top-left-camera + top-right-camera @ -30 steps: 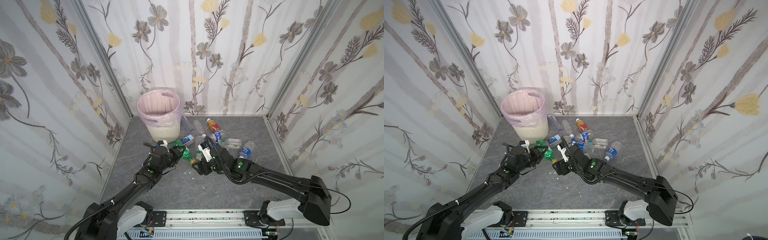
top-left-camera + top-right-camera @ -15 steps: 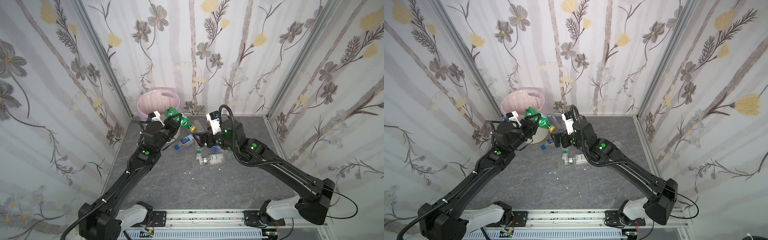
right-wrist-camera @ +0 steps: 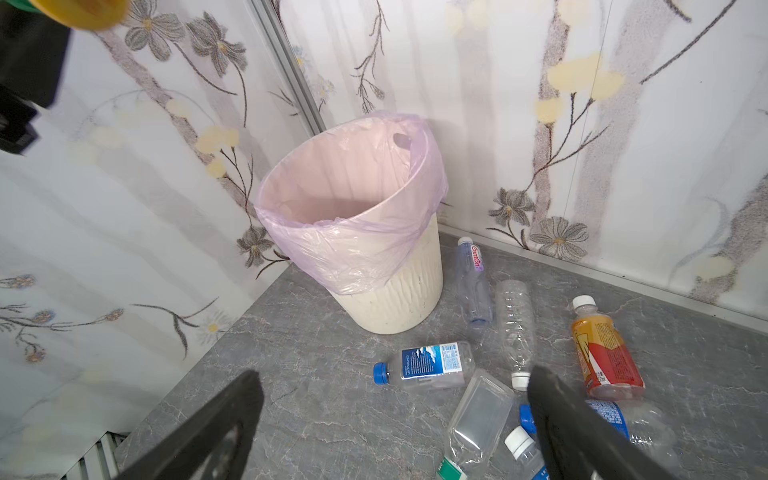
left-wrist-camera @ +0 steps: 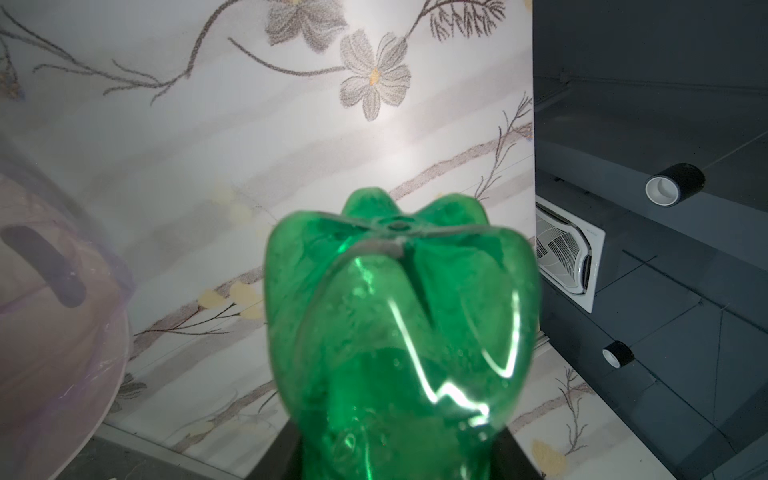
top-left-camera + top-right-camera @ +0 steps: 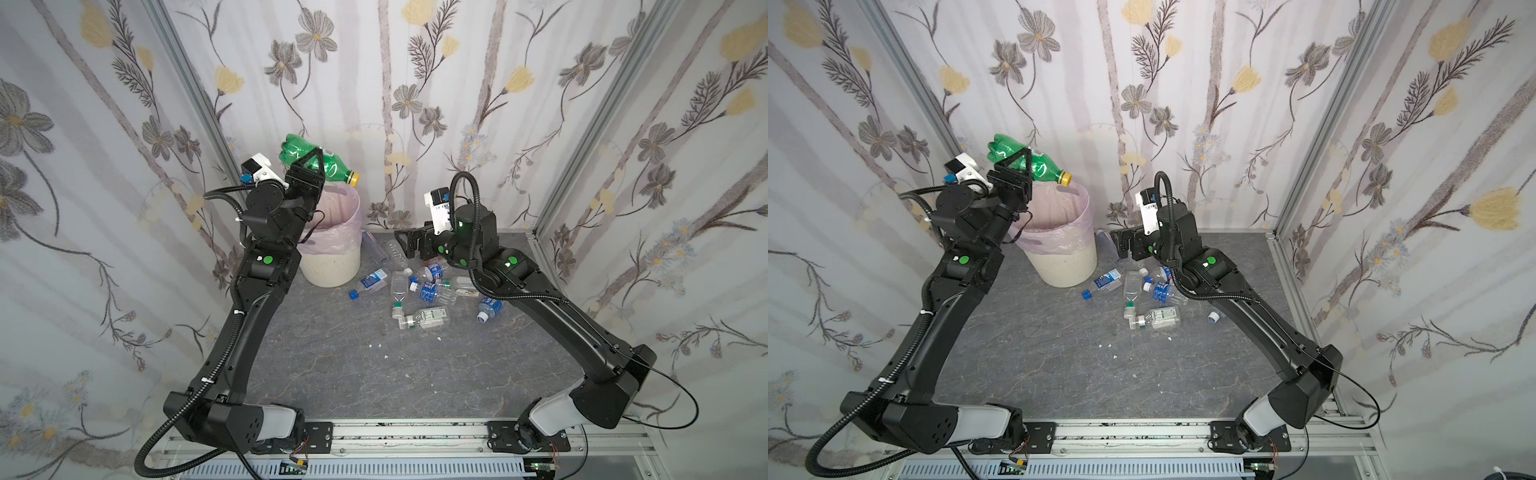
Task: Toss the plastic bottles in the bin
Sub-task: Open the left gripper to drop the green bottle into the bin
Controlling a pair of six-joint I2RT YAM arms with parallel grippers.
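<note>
Risen from the grey desk point(image 5: 353, 374), the left hand point(image 5: 312, 163) grips the green plastic bottle point(image 5: 337, 168) above the pink-lined cream bin's point(image 5: 332, 270) rim; centre it over the mouth before releasing. Right hand point(image 5: 406, 245) gapes empty.

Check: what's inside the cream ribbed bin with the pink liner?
Inside the cream ribbed bin only its pink plastic liner shows, no bottle; the bottom is hidden behind the near wall.

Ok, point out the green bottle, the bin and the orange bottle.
green bottle point(image 5: 334, 167), in a top view, body near neck.
bin point(image 3: 390, 307), right wrist view, ribbed wall.
orange bottle point(image 3: 602, 353), right wrist view, label.
</note>
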